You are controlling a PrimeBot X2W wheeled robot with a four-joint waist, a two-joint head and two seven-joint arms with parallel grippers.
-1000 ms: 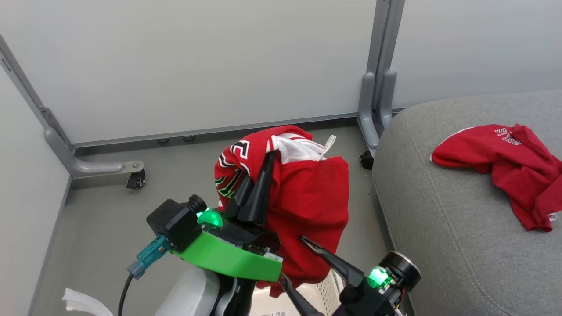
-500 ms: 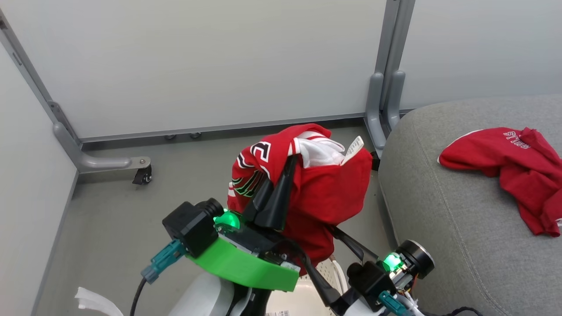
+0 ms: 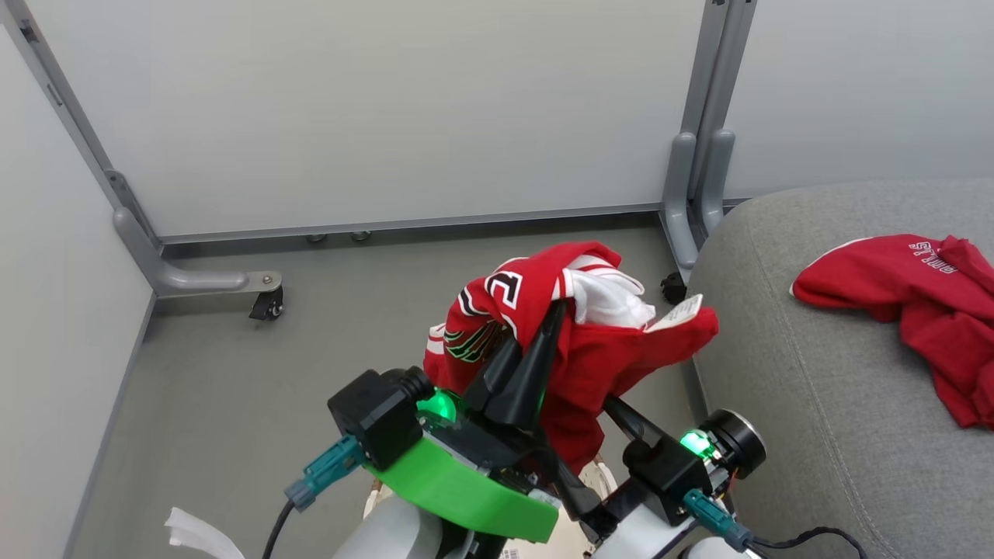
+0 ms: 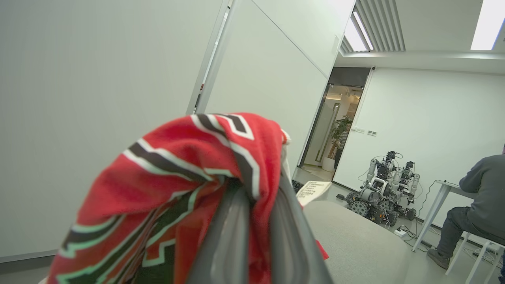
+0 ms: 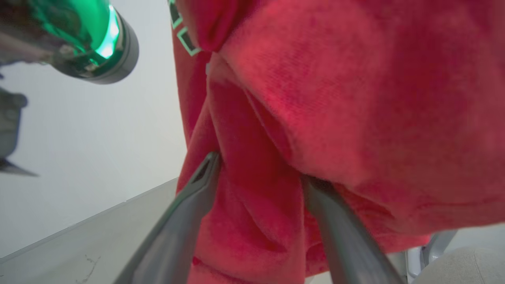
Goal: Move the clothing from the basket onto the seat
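So the left pincer [image 3: 553,317] is pinching the red striped sports garment with white trim [image 3: 621,357], holding it up in the air just beside the big grey fabric seat cushion [image 3: 815,404]; the right pincer [image 5: 258,171] is spread wide under the cloth, gripping nothing. I'd carry it well over the cushion, toward the red lettered jersey [image 3: 908,287] lying there, before letting go, or the dangling tail might slide off the edge.
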